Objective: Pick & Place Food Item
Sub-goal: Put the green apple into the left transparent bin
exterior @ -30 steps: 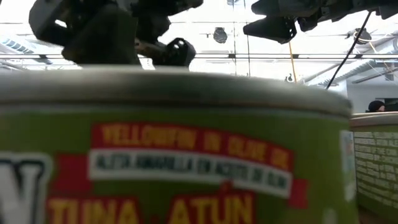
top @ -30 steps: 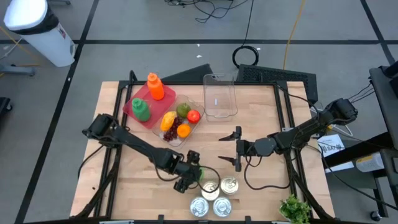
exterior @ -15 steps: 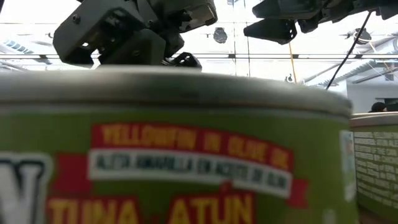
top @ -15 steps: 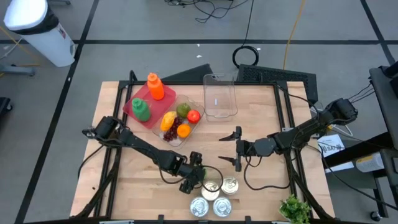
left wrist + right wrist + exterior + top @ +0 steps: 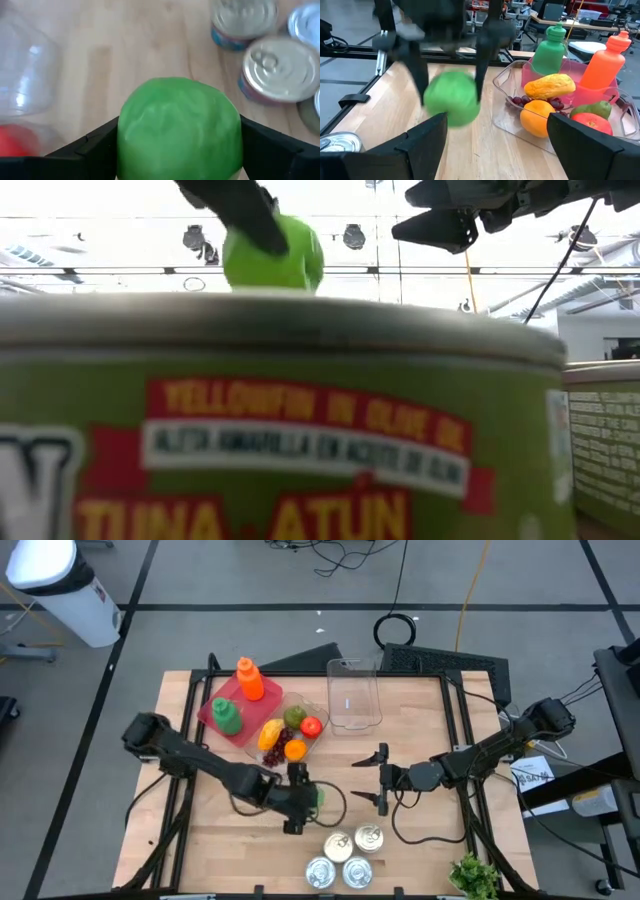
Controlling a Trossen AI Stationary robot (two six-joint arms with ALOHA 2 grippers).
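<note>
Left end effector (image 5: pixel 303 797) clamped on the green ball (image 5: pixel 179 128), lifted off the desk (image 5: pixel 420 850), cans (image 5: pixel 345 855) at its 5 o'clock. Round, smooth: could squirt out mid-carry, or clip the tray (image 5: pixel 262 762) rim at 11. Right end effector (image 5: pixel 381 778) idle, fingers apart.

Green ball-shaped food item (image 5: pixel 180 127), smooth, w/ faint pale streaks, sits between the left gripper's (image 5: pixel 298 798) dark fingers (image 5: pixel 95 145), pinched on both sides. It's up off the tabletop (image 5: pixel 420 840), clear in the low and right wrist views. Position: front-centre, just beside the clear fruit tray (image 5: pixel 300 752), near the tins (image 5: pixel 345 855).
</note>
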